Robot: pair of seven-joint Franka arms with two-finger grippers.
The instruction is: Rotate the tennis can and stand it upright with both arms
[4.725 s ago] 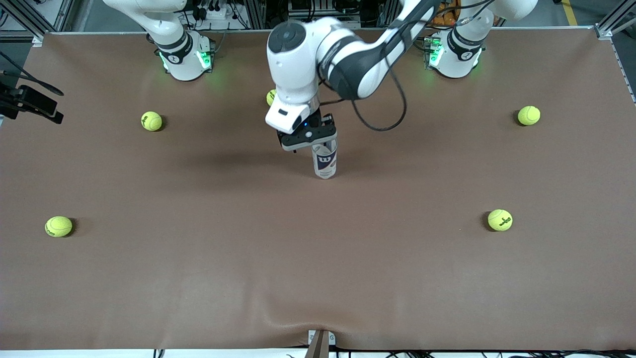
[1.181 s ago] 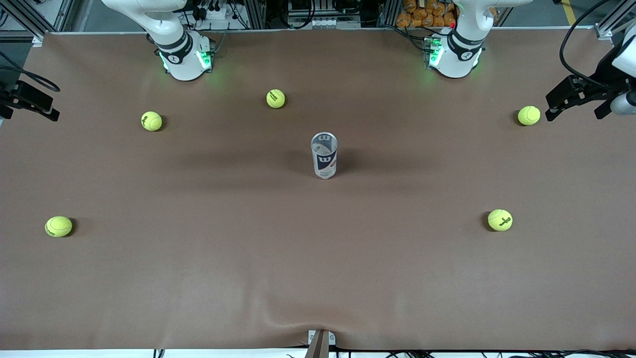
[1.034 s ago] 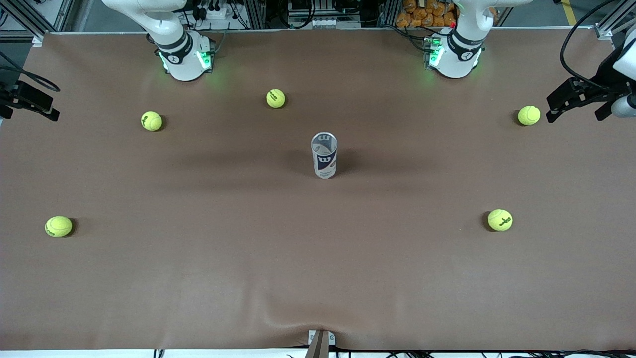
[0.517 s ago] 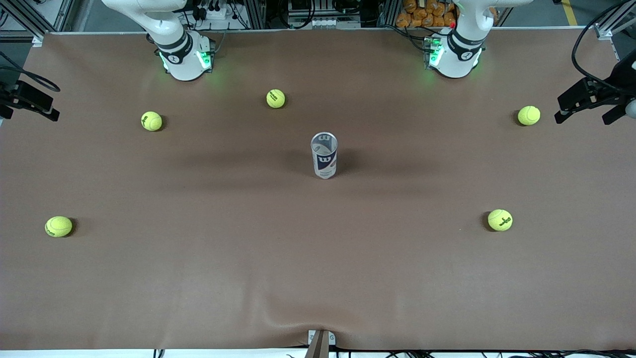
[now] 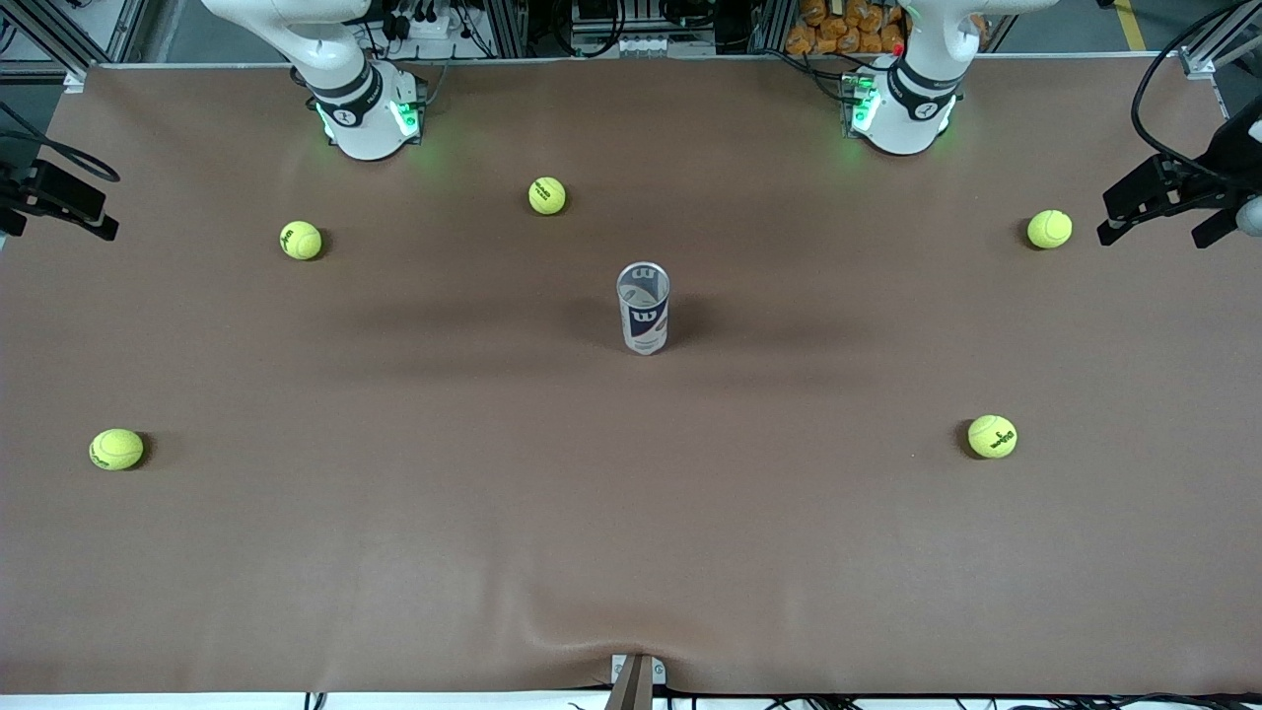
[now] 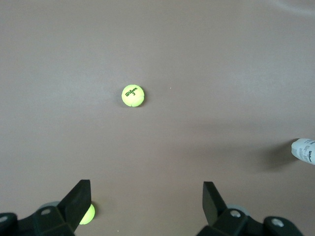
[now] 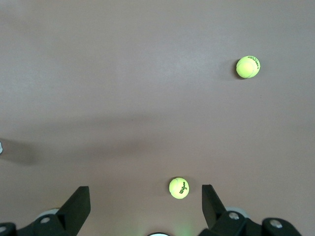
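Observation:
The tennis can (image 5: 643, 320) stands upright in the middle of the table, its open metallic rim up and the navy label with the white W toward the front camera. Nothing touches it. My left gripper (image 5: 1154, 237) hangs open and empty over the table's edge at the left arm's end. The left wrist view shows its fingers (image 6: 81, 196) spread wide above the mat, with the can (image 6: 304, 150) at the picture's border. My right gripper (image 5: 57, 222) waits open and empty over the edge at the right arm's end, and its fingers (image 7: 79, 199) are wide apart in the right wrist view.
Several yellow-green tennis balls lie scattered on the brown mat: one (image 5: 547, 195) farther from the front camera than the can, one (image 5: 1049, 229) beside the left gripper, one (image 5: 992, 436) and one (image 5: 116, 449) nearer the camera. The arm bases (image 5: 370, 118) glow green.
The left gripper, which was closed around the can's top several seconds ago, has let go and drawn back to the left arm's end. It now hangs still. The can stays upright.

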